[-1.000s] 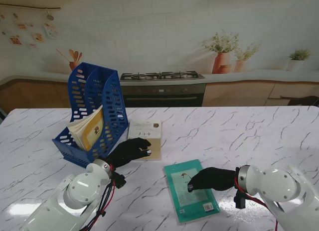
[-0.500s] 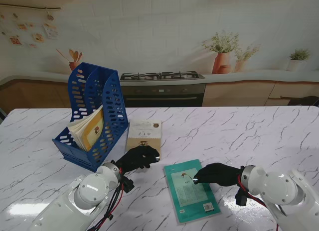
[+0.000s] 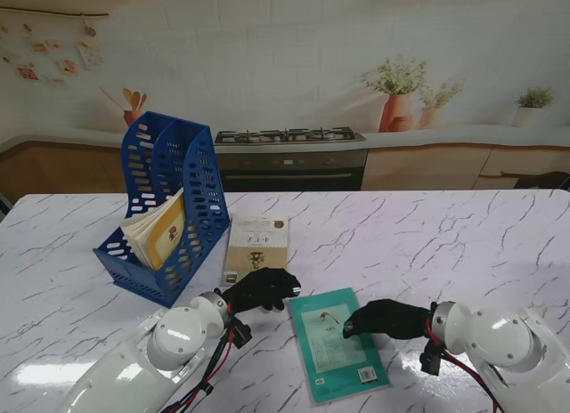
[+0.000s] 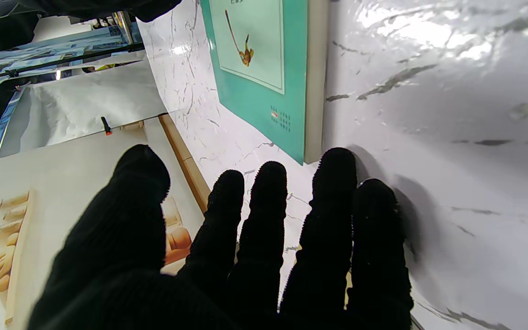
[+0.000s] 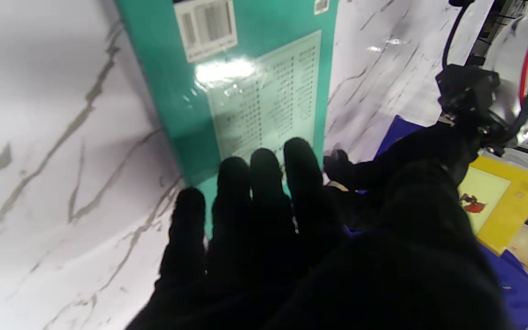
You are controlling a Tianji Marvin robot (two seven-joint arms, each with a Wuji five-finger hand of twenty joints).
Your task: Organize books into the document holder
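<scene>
At lower centre, the right hand (image 3: 385, 319) is resting spread fingers on the green book (image 3: 337, 344); the left hand (image 3: 263, 288), fingers loosely apart and holding nothing, is hovering beside it.

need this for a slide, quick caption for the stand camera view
Black-gloved left robot hand and right robot hand flank a flat teal paperback book on the marble table.
</scene>
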